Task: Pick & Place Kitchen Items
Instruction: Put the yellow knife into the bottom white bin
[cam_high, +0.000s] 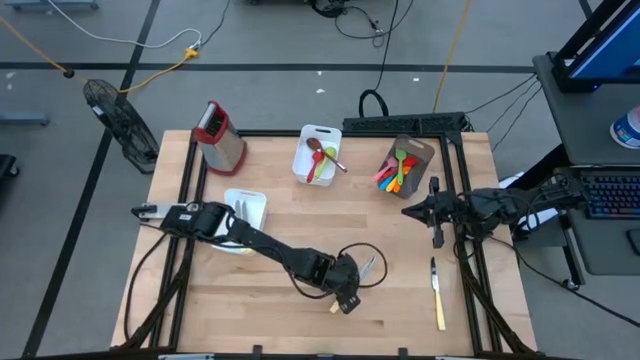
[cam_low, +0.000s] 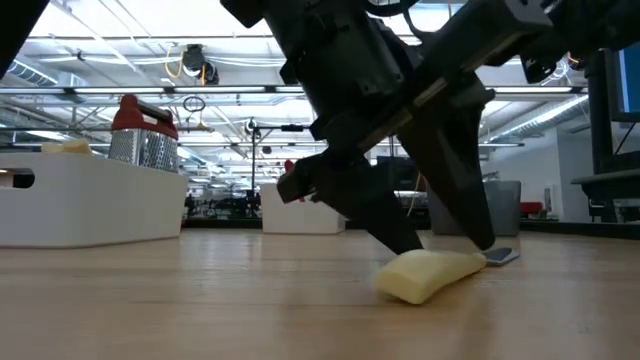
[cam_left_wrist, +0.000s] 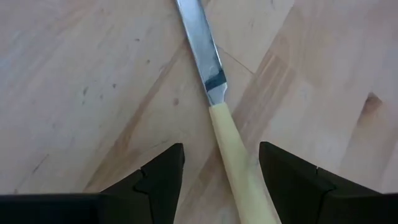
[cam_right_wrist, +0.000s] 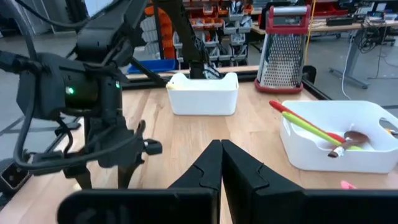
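Observation:
A cream-handled knife (cam_left_wrist: 236, 162) lies flat on the wooden table, its steel blade (cam_left_wrist: 202, 43) pointing away from my left gripper. My left gripper (cam_left_wrist: 221, 155) is open and slants down close over the table. One finger stands on each side of the knife's handle (cam_low: 430, 275), with a gap showing on both sides. In the high view this gripper (cam_high: 347, 295) is at the table's near middle. A second cream-handled knife (cam_high: 437, 295) lies near the right edge. My right gripper (cam_right_wrist: 221, 155) is shut and waits level above the table's right side (cam_high: 436, 225).
A white tub (cam_high: 318, 155) with red, green and wooden utensils stands at the far middle. To its right is a brown holder (cam_high: 403, 165) with coloured utensils. Another white tub (cam_high: 245, 208) sits by the left arm, and the red-topped grater (cam_high: 220, 135) is at the far left.

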